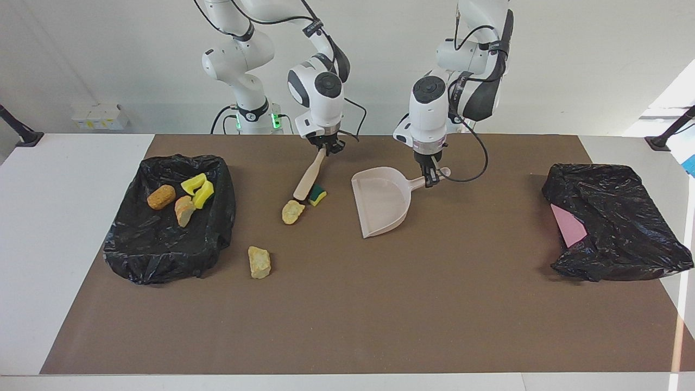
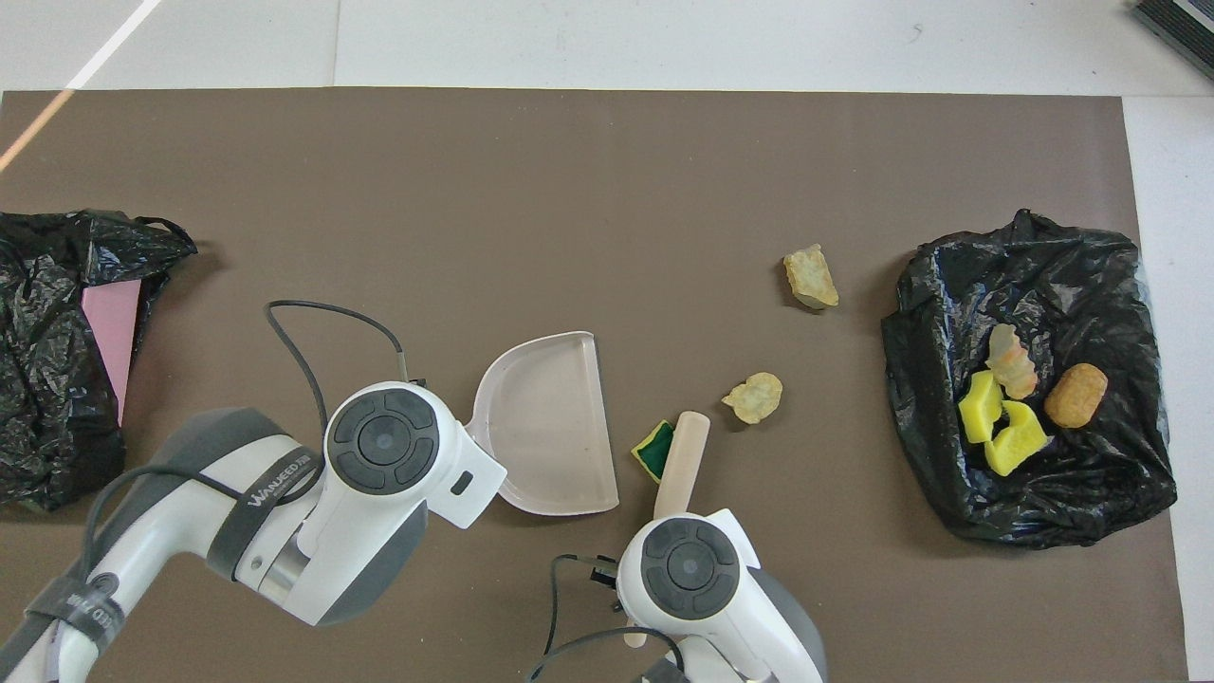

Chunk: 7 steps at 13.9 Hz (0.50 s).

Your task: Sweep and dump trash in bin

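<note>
Facing view: we are seeing the right gripper (image 1: 324,147) at upper centre of the frame, clenched on the top end of the beige hand brush (image 1: 308,176), which is slanting down to the brown mat (image 1: 380,304), its head end sitting between a yellow scrap with a green side (image 1: 317,195) and a pale tan scrap (image 1: 292,212). We are noting the brush head touching or just beside both; we cannot tell which. Right of it, the left gripper (image 1: 432,178) is grasping the handle of the beige dustpan (image 1: 381,201), the pan lying flat on the mat with its open mouth facing the frame's lower left, apart from the scraps. Another pale tan scrap (image 1: 259,262) is lying alone lower down, just beside the black-lined bin (image 1: 163,255) at the frame's left. Inside that bin we are counting four pieces: an orange-brown scrap (image 1: 161,196), a tan scrap (image 1: 184,210) and two yellow scraps (image 1: 198,190) touching each other. At the frame's right a second black bag (image 1: 619,228) is sitting with a pink sheet (image 1: 568,225) showing at its edge. Overhead view is confirming it: dustpan (image 2: 550,427) at centre, brush (image 2: 681,465) right of it, green-sided scrap (image 2: 654,450) touching the brush handle's side, three loose scraps on the mat, four in the bin (image 2: 1043,503) at right.
</note>
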Each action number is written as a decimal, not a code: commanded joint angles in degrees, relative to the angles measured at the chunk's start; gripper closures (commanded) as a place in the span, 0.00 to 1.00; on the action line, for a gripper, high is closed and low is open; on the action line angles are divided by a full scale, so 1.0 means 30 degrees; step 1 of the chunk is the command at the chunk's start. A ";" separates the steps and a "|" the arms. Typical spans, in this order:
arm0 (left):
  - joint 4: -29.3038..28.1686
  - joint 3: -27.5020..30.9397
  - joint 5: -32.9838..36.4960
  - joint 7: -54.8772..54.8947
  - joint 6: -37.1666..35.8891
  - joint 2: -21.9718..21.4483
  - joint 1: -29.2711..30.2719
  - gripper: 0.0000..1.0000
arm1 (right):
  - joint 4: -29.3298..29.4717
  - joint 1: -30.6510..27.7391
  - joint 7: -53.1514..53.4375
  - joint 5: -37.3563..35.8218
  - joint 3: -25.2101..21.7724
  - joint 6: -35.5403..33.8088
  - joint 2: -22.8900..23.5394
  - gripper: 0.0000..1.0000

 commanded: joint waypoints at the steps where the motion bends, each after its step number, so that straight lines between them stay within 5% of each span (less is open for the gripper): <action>1: -0.0746 0.0140 0.0372 -0.0251 0.1199 -0.0307 0.0025 1.00 | 0.1041 0.0725 -0.2526 0.1430 0.0041 -0.0259 0.0535 1.00; 7: -0.0659 0.0140 0.0255 0.0249 0.1932 -0.0014 0.0845 1.00 | 0.2447 0.0993 -0.5079 0.1286 0.0012 -0.1280 0.0653 1.00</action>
